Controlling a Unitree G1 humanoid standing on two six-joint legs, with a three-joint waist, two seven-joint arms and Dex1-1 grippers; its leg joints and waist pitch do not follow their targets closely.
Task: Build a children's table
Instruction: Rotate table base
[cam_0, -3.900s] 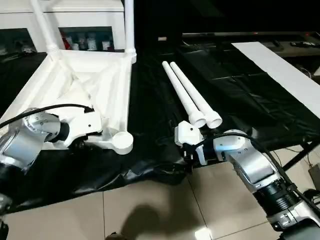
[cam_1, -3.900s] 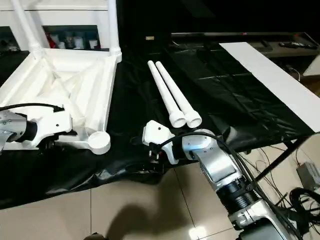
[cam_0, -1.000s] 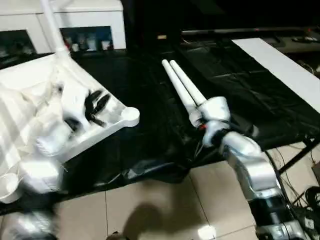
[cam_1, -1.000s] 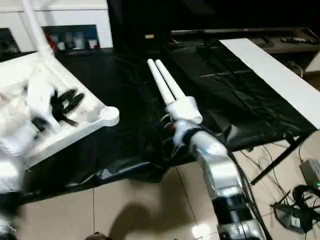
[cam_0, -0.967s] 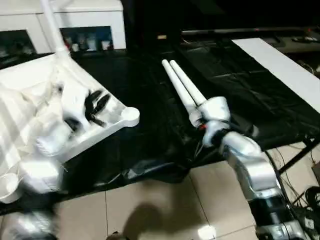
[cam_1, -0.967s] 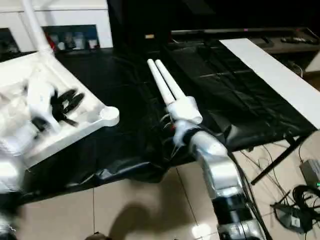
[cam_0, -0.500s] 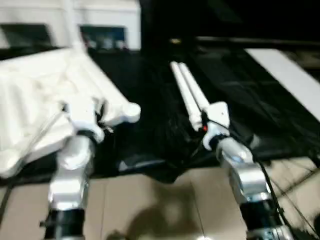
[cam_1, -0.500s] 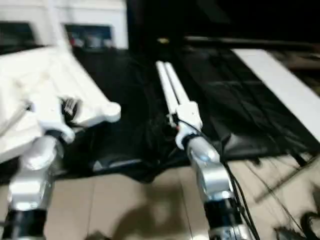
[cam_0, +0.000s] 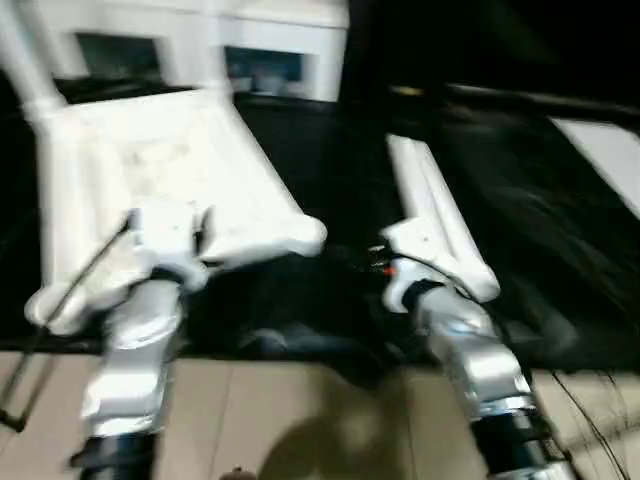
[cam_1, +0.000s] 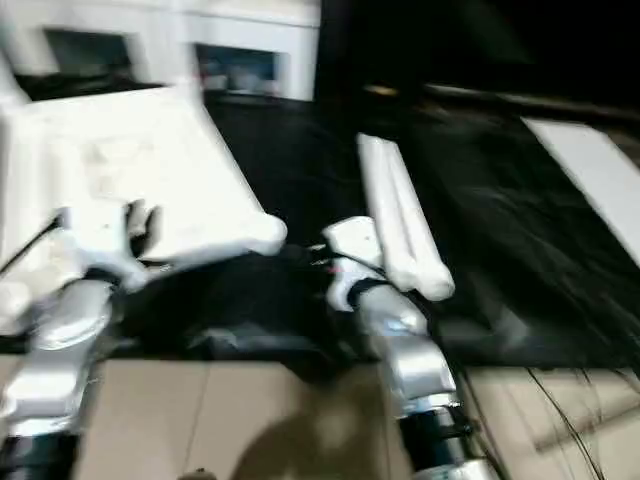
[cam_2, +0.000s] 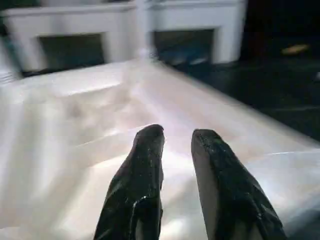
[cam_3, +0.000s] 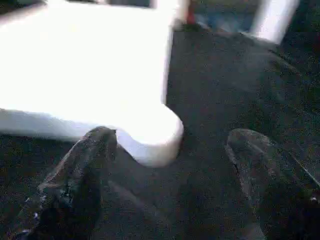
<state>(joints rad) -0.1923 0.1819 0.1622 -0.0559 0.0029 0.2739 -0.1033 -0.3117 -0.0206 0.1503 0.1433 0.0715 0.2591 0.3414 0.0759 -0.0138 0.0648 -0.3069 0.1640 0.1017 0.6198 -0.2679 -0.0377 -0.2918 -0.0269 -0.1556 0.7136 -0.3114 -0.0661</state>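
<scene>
left gripper (cam_2: 177, 145): fingers (cam_2: 145, 165) nearly together, thin gap between them, nothing clamped; hovers over the tabletop's ribbed underside.
right gripper (cam_3: 165, 165): jaws wide apart, empty; points at the tabletop's near corner, black cloth (cam_3: 225, 90) below.
loose legs (cam_0: 440, 215): two white tubes lying side by side, touching, just beside the right gripper on its outer side, running away from it.
tabletop (cam_0: 170, 170): upside down on the cloth, under and ahead of the left gripper; near corner socket (cam_3: 155, 135) sits just ahead of the right gripper, between its fingers in the wrist view.
fitted legs: one stands at the far corner (cam_0: 25, 65) beyond the left gripper; a second is too blurred to confirm.
handling, tabletop: looks light, stiff moulded plastic, smooth so likely slippery; hold it by the rim or a rib next to the socket, not the flat panel.
handling, legs: likely hollow, light, rigid, will roll; grip mid-tube across the width, separating one from its twin first.
risk: a glossy tapered tube can slide out of a loose pinch.
</scene>
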